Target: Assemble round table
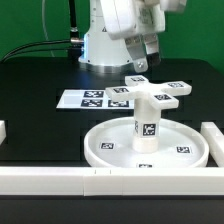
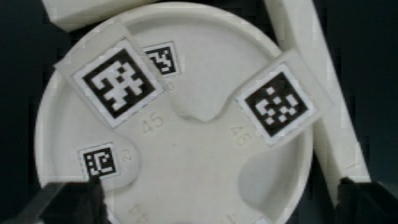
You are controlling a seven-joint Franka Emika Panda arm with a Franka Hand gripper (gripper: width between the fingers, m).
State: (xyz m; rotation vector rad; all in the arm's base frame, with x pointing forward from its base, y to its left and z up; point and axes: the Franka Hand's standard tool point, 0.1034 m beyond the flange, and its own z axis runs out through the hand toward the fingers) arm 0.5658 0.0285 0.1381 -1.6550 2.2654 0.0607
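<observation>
Hovering above the assembly, gripper [image 1: 146,62] with fingers parted, holding nothing, well clear of the cross-shaped foot [image 1: 156,93] just below. Sitting atop the short cylindrical leg [image 1: 146,122], that foot, tags facing up on its arms. Standing upright in the middle of the large rimmed round disc [image 1: 110,148], the leg, a tag on its side. Resting on the black table [image 1: 40,130], the disc, close against the white border blocks [image 1: 60,180]. Lying flat behind, toward the exterior view's left, the marker board [image 1: 90,99]. Filling the wrist view, a white tagged surface [image 2: 196,120], identity unclear.
</observation>
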